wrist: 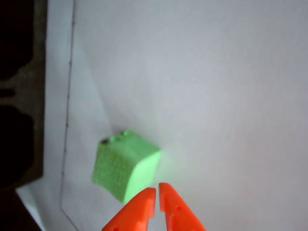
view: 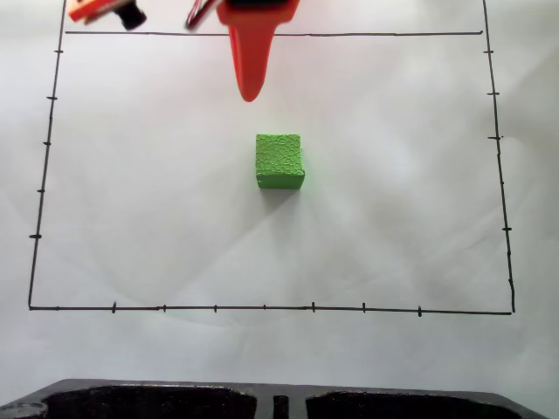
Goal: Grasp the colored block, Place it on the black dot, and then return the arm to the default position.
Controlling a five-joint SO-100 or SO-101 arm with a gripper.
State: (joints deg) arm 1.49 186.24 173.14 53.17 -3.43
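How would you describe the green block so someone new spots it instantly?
Start with the white paper and its hand-drawn black rectangle with tick marks in the fixed view. Near the rectangle's centre, just below the orange gripper tip, sits the colored block. It is a small bright green cube with a pebbled surface, the one raised, coloured thing on the sheet.

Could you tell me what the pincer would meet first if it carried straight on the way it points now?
Probably the green cube: the pincer points toward it with bare paper between, though depth is unclear.
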